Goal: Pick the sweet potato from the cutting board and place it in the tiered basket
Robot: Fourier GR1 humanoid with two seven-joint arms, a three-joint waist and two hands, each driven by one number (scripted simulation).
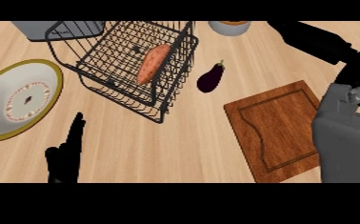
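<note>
Fingers of the left hand point straight up at the lower left edge, relaxed and holding nothing; this hand is resting. Just right of centre the cutting board lies bare, with the grey right forearm beside its right edge. At the left edge sits a plate. Further out, an eggplant lies on the counter between board and tiered basket. The sweet potato rests inside the basket on its wire floor, slanted, apart from both hands. Beyond the board, the right hand hangs over the far counter, fingers stretched out and carrying nothing. A bowl stands at the far edge.

By my reading the placing is done and only 1 step is left: bringing the right arm home, lifting clear of the basket rim and the eggplant.
</note>
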